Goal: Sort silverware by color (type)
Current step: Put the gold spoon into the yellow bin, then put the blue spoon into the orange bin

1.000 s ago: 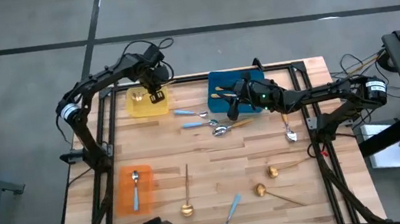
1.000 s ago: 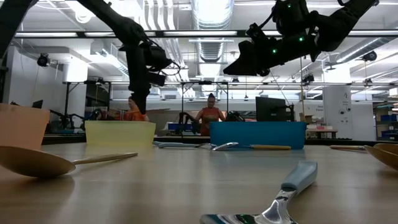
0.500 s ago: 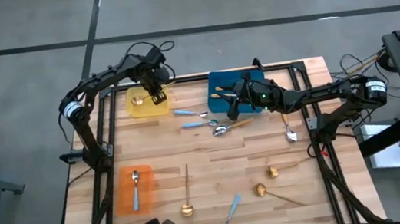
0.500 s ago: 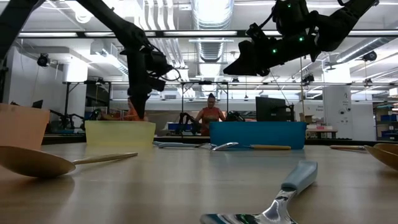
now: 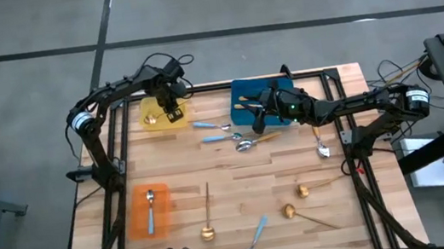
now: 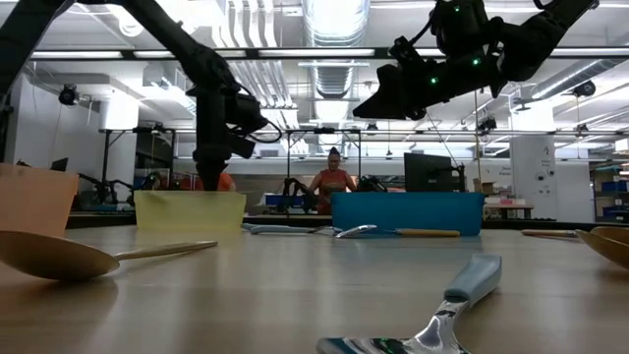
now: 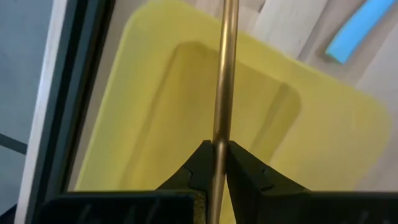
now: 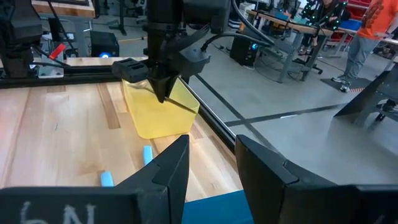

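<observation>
The left tool (image 7: 214, 163) pinches a gold spoon (image 7: 224, 74) over the yellow tray (image 5: 162, 113) at the counter's (image 5: 238, 182) far edge; the right tool (image 8: 211, 163) hangs open above the blue tray (image 5: 240, 96).

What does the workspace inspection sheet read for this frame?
Surface: light wooden slat table.
Job's things: thin gold spoon held over yellow plastic tray; one spoon in orange plastic tray; spoons in blue plastic tray; others loose on the table.
Clutter: nothing seen.
Grippers: left gripper jaws shut on the spoon's handle; right gripper jaws open, above the blue tray.
Cables: black loops on left arm.
Surroundings: people at benches behind.
</observation>
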Controlling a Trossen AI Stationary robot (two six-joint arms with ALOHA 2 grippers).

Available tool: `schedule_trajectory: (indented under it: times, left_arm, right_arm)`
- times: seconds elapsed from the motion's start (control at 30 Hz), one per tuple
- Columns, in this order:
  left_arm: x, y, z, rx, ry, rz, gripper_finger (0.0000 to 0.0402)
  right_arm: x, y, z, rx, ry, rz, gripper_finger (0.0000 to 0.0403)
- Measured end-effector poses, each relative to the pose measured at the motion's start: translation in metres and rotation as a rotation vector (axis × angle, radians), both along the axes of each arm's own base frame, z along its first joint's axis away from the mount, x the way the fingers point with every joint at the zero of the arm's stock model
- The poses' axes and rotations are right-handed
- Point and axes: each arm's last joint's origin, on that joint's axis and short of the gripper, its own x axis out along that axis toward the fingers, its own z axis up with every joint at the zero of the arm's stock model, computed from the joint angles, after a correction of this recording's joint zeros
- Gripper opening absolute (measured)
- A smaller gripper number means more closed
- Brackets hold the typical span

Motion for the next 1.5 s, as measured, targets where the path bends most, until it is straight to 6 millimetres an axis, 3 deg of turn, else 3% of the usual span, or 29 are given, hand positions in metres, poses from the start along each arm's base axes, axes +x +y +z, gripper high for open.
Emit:
schedule_trajectory:
  times: [0.47,0.73,1.0,1.23,1.37,1.5]
  left_arm:
    - [0.002,0.002,-0.005,0.037,-0.024,0.003,0.0018]
    - [0.001,0.003,-0.004,0.067,0.006,0.016,0.0045]
    - [-0.002,-0.006,0.013,0.084,-0.020,0.098,0.0063]
    - [0.000,-0.046,0.055,0.191,-0.216,0.163,0.0059]
    - [-0.001,-0.088,0.072,0.263,-0.418,0.146,0.0058]
    - [-0.005,-0.137,0.075,0.284,-0.622,0.076,0.0058]
  right_arm:
    - [0.000,0.000,0.000,-0.005,0.002,0.001,0.0126]
    - [0.000,-0.001,0.000,-0.012,0.008,-0.023,0.0132]
    - [-0.001,-0.001,-0.002,-0.008,0.028,-0.024,0.0129]
    - [-0.001,-0.001,-0.003,0.055,0.006,-0.034,0.0132]
    - [-0.001,0.000,-0.007,0.109,0.018,-0.043,0.0132]
    - [-0.004,0.001,-0.017,0.222,0.084,-0.067,0.0132]
